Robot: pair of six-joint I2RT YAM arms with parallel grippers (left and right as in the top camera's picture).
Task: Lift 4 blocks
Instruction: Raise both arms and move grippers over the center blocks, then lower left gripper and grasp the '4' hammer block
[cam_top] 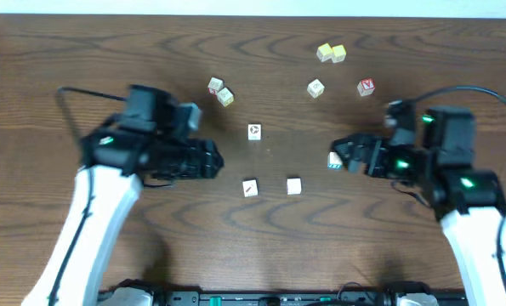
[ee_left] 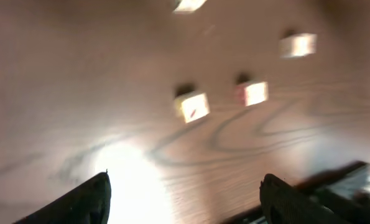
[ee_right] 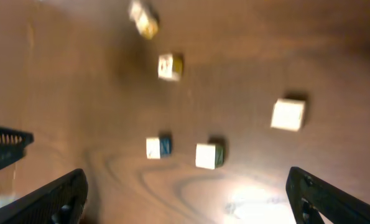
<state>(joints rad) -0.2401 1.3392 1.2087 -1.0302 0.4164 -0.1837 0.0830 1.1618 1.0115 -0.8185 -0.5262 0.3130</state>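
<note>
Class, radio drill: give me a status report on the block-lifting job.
Both open, empty: left gripper, right gripper. Ring block, slash block, plain block unlifted; teal block at right gripper's tips. Spare cubes far side, not blocking.

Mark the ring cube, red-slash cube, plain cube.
white wooden cube with dark ring (cam_top: pixel 254 131): overhead, top face.
white wooden cube with red slash (cam_top: pixel 250 188): overhead, top face.
plain white wooden cube (cam_top: pixel 294 185): overhead, top face.

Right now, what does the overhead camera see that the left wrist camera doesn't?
Only overhead: the whole white left arm and right arm, a pair of yellowish wooden cubes and a red-bordered cube. Only left wrist: its own dark fingertips up close, spread apart, and a bright glare. Both: the brown wooden table and the small whitish wooden block with a red slash.
</note>
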